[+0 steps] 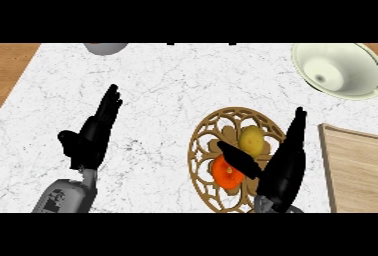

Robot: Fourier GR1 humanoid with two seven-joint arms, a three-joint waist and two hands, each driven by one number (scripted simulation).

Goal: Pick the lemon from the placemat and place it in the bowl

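A yellow lemon (252,139) lies on a round brown openwork placemat (207,131) in the head view, with an orange fruit (224,171) just below it. My right hand (284,165) hovers over the placemat's right side, fingers straight and pointing up, thumb stretched left across the orange fruit and below the lemon. It holds nothing. The cream bowl (336,70) stands at the upper right of the counter. My left hand (92,135) rests open at the left, fingers up.
A wooden cutting board (354,167) lies at the right edge, close to my right hand. A grey object (105,48) shows partly at the top edge. The white marble counter (162,85) stretches between the hands and the bowl.
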